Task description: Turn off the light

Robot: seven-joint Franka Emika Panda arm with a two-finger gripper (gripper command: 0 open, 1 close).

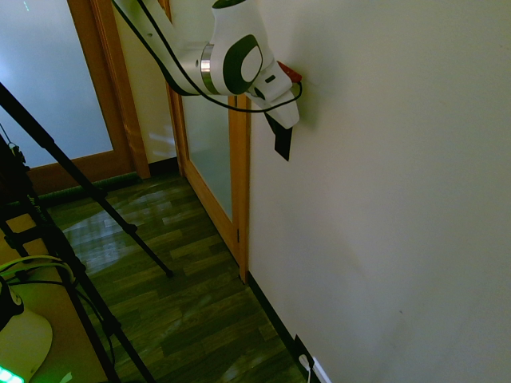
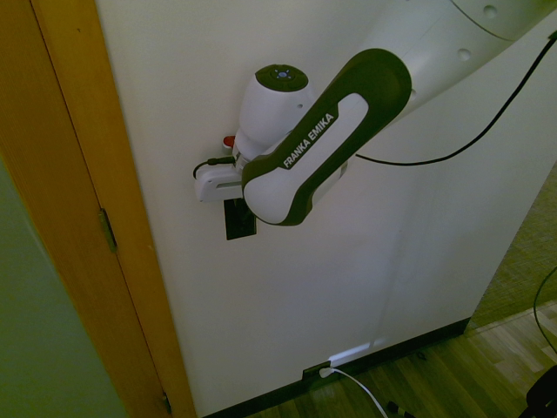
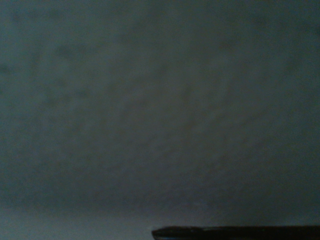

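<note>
The light itself is out of view. Its switch (image 2: 237, 223) is a small dark upright plate on the white wall, also seen edge-on as the switch (image 1: 282, 144) in the first exterior view. My gripper (image 1: 291, 126) is pressed up to the wall right at the top of that plate. In the second exterior view the white hand of the gripper (image 2: 228, 200) sits just above the plate, and the forearm hides the plate's right part. The fingers are hidden against the wall, shut with nothing seen between them. The wrist view shows blurred grey wall from very close, with a dark strip at the bottom right edge.
A wooden door frame (image 1: 239, 175) with a frosted glass door stands right beside the switch, also seen as the door frame (image 2: 78, 218). Low on the wall a dark outlet plate with a white plug (image 2: 327, 371) sits at the baseboard. Wooden floor (image 1: 184, 271) lies below.
</note>
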